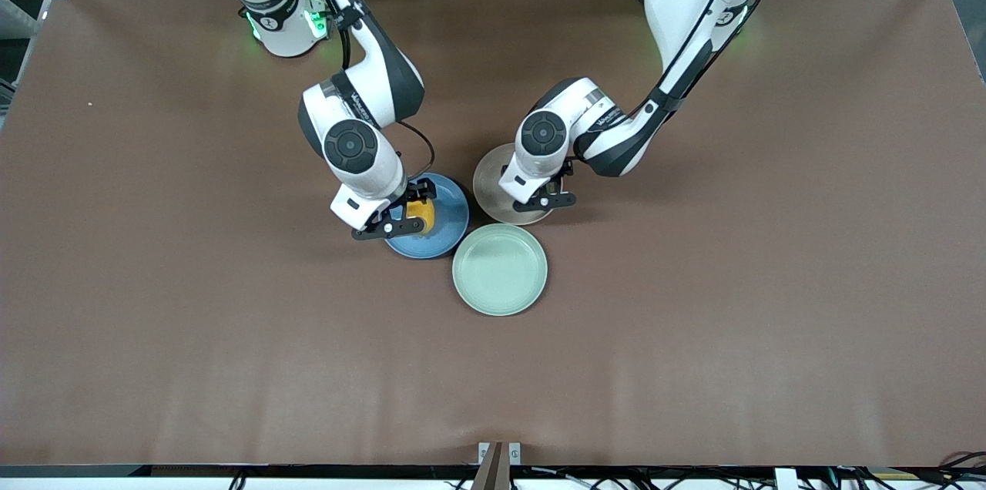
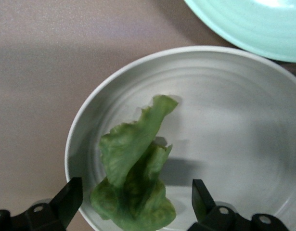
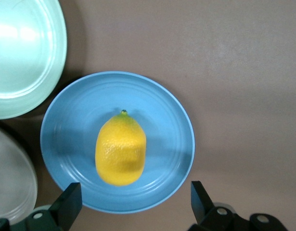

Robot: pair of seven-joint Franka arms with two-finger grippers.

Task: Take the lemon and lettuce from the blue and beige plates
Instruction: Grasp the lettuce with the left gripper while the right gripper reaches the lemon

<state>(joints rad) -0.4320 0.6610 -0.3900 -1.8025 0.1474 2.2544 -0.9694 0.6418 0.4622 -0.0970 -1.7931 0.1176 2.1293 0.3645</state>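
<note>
Both arms reach in from their bases toward the middle of the counter, elbows bent and wrists pointing straight down. The right end effector (image 1: 402, 214) hangs low, its fingers (image 3: 66, 207) spread wide apart. The left end effector (image 1: 548, 193) hangs lower, fingers (image 2: 66, 199) equally wide, gripping nothing.
</note>
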